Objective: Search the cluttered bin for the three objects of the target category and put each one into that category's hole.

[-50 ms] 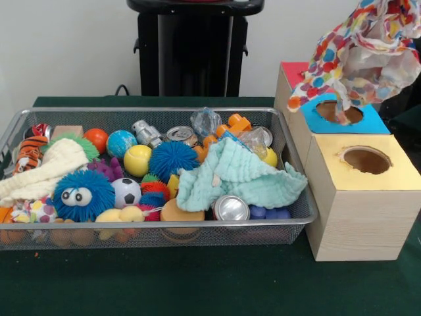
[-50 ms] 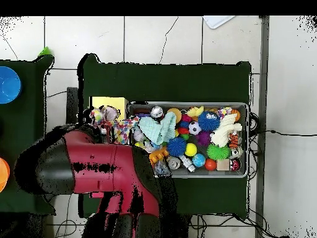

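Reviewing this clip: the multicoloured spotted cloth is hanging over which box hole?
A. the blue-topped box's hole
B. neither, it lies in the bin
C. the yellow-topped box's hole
A: the spotted cloth dangles over the blue-topped box; the yellow-topped box shows an open hole.

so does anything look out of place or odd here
Yes: a spotted cloth hangs bunched over the blue-topped box, its tail dangling at the hole rather than inside. In the wire bin, a mint cloth drapes over the toys, hiding some.
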`<state>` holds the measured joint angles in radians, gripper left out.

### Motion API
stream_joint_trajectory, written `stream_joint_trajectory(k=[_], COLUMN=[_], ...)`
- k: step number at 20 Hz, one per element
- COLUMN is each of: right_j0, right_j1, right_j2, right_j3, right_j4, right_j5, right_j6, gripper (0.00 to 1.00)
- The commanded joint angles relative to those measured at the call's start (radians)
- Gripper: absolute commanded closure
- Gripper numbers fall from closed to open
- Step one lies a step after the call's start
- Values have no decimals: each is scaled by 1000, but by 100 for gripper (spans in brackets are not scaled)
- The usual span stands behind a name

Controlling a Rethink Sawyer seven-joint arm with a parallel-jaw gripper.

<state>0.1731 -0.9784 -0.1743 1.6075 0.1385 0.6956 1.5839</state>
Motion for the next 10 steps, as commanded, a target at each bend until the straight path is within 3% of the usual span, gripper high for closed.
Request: stream_joint_trajectory(k=[1,10], right_j0=[-25,-29], right_j1=[69,108], right_j2=[18,34], right_j3=[-63,-75], right_j4=[38,72], right_j5=[125,70], right_j6=[270,260], gripper=[100,100])
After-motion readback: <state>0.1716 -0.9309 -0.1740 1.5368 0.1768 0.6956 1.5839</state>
